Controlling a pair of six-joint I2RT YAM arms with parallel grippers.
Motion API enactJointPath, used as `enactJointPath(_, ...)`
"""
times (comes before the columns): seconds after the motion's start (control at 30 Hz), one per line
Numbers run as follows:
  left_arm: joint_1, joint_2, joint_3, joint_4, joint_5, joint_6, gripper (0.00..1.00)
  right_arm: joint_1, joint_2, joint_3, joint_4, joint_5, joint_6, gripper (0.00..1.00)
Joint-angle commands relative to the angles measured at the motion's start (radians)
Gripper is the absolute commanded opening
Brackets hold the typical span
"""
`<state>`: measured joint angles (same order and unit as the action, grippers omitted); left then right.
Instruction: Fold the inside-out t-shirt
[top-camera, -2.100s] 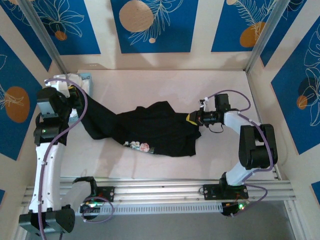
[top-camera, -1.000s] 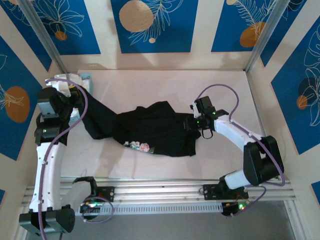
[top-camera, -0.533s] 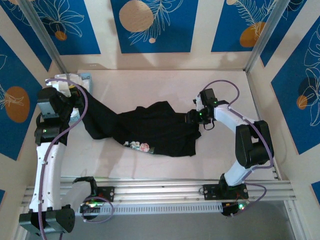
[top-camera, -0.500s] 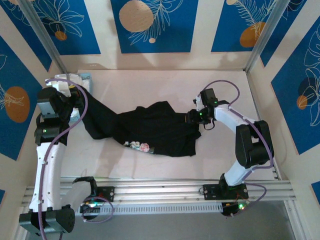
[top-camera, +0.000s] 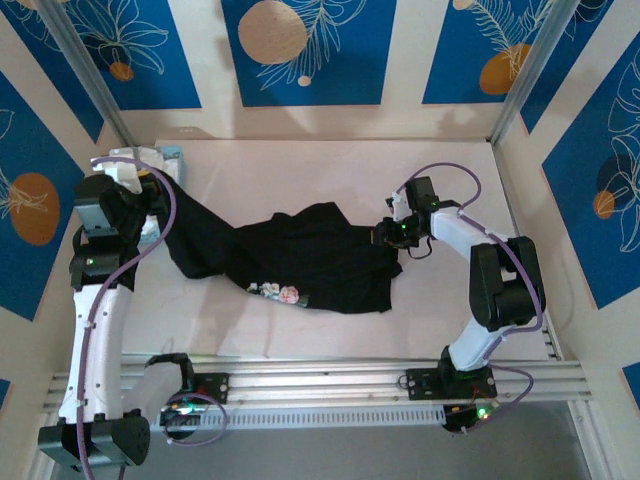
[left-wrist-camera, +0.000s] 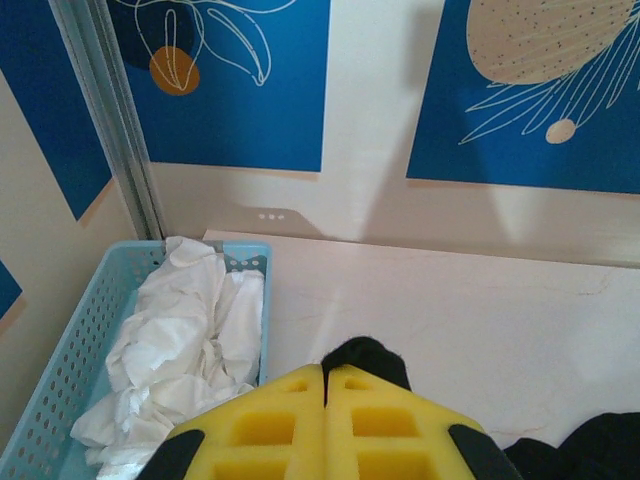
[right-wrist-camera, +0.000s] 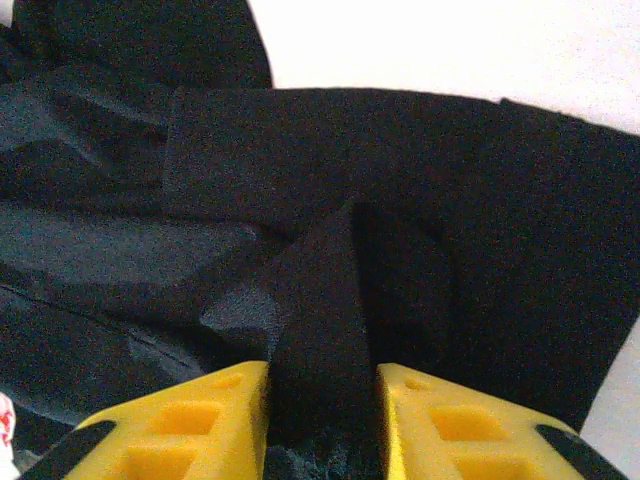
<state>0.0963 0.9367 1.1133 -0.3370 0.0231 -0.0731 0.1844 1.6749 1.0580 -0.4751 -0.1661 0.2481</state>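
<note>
**A:** Where is the inside-out t-shirt (top-camera: 310, 255)?

**B:** It is spread crumpled across the middle of the surface (top-camera: 330, 170), black, with a small pale print (top-camera: 282, 292) at its near edge. One end is drawn up in a band toward the far left.

**A:** What holds that end?

**B:** The left gripper (left-wrist-camera: 325, 372). Its yellow fingers (left-wrist-camera: 270, 425) are pressed flat together, with a tuft of the black cloth pinched at their tips.

**A:** And the other side?

**B:** The right gripper (right-wrist-camera: 320, 375) is at the shirt's right edge. A raised ridge of the cloth (right-wrist-camera: 320, 290) runs between its fingers (right-wrist-camera: 200, 420), filling the gap, and they are closing on the fold.

**A:** Anything beyond the shirt?

**B:** A blue basket (left-wrist-camera: 60, 340) stands in the far left corner of the surface, just beside the left gripper, with a white garment (left-wrist-camera: 180, 340) bunched inside it.
</note>
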Motion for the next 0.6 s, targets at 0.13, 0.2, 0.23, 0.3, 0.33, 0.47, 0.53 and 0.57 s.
enactJointPath(0.13, 0.011, -0.006, -0.007, 0.032, 0.018, -0.008, 0.00, -0.008, -0.018, 0.001, -0.002, -0.031, 0.001, 0.20)
enactJointPath(0.2, 0.011, -0.006, -0.008, 0.033, 0.020, -0.008, 0.00, -0.009, -0.024, -0.001, -0.003, -0.026, 0.000, 0.15)
enactJointPath(0.23, 0.011, -0.006, -0.008, 0.033, 0.020, -0.008, 0.00, -0.009, -0.031, -0.001, -0.002, -0.021, -0.001, 0.13)
enactJointPath(0.3, 0.010, -0.007, -0.007, 0.031, 0.023, -0.011, 0.00, -0.011, -0.054, 0.001, -0.003, -0.014, 0.002, 0.09)
enactJointPath(0.33, 0.011, -0.006, -0.006, 0.030, 0.026, -0.014, 0.00, -0.011, -0.073, 0.000, 0.000, -0.015, 0.002, 0.05)
enactJointPath(0.47, 0.011, -0.013, 0.004, 0.025, 0.060, -0.050, 0.00, -0.011, -0.203, -0.007, 0.045, -0.065, 0.022, 0.00)
enactJointPath(0.53, 0.011, -0.028, 0.020, 0.027, 0.108, -0.098, 0.00, -0.014, -0.302, 0.001, 0.058, -0.082, 0.038, 0.00)
enactJointPath(0.57, 0.011, -0.039, 0.027, 0.030, 0.128, -0.123, 0.00, -0.017, -0.343, 0.013, 0.052, -0.081, 0.041, 0.00)
